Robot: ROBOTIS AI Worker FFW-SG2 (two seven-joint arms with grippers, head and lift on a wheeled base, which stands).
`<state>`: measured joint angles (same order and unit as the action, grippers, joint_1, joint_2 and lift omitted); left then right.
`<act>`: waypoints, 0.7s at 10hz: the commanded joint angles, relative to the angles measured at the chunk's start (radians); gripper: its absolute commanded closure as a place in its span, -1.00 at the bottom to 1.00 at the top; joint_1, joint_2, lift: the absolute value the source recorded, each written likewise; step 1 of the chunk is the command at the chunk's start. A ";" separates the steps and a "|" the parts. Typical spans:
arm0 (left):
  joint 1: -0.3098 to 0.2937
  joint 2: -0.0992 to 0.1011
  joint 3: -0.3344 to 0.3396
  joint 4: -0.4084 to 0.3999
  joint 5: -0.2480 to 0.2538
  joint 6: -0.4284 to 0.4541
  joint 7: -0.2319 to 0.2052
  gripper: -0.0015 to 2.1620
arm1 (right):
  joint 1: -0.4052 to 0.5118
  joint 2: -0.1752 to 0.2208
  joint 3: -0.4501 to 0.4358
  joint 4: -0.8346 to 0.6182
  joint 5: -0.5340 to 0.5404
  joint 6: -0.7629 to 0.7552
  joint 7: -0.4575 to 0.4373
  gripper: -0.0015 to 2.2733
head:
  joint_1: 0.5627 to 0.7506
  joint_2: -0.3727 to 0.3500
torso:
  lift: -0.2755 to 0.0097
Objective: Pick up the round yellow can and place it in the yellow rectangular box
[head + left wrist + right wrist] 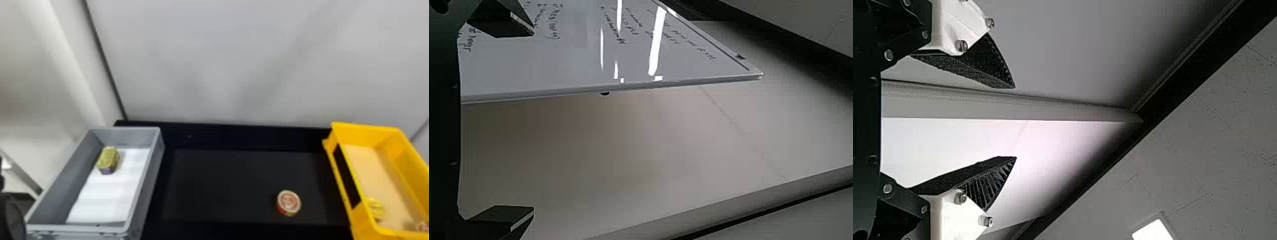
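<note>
The round yellow can (376, 209) lies inside the yellow rectangular box (351, 169), near its front left corner in the head view. At that view's lower left edge, a dark part of my left arm (12, 218) stands beside the grey bin, far from the can. In its wrist view the left gripper (534, 121) is open, with nothing between its fingers and a whiteboard and pale wall beyond. My right gripper (1015, 122) is also open and holds nothing, with wall and ceiling past its fingertips in the right wrist view.
A grey bin (145, 185) with a white liner stands at the left, holding a gold-lidded rectangular can (108, 158). On the black table (229, 185), a round red-and-white can (288, 202) sits left of the yellow box. Another small item (423, 226) lies at the box's front right.
</note>
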<state>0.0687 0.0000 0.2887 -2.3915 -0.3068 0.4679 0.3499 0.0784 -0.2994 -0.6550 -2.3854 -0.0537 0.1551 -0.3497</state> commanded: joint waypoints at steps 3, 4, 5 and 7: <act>-0.004 -0.003 -0.015 0.000 0.000 0.032 0.002 -0.97 | 0.003 0.008 -0.002 0.000 0.000 -0.003 0.008 -0.65 | 0.39 0.07 | 0.47; -0.006 -0.003 -0.017 0.000 0.000 0.032 0.002 -0.97 | 0.003 0.010 -0.002 0.000 0.000 -0.003 0.008 -0.65 | 0.39 0.07 | 0.47; -0.004 -0.003 -0.017 0.000 0.000 0.032 0.003 -0.97 | 0.003 0.011 -0.002 0.000 0.000 -0.003 0.009 -0.66 | 0.39 0.07 | 0.47; -0.006 -0.003 -0.020 0.000 0.000 0.035 0.003 -0.97 | 0.001 0.014 -0.003 0.000 0.000 -0.006 0.009 -0.66 | 0.39 0.07 | 0.47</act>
<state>0.0639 0.0000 0.2699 -2.3915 -0.3068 0.5015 0.3530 0.0817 -0.2871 -0.6572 -2.3854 -0.0537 0.1505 -0.3405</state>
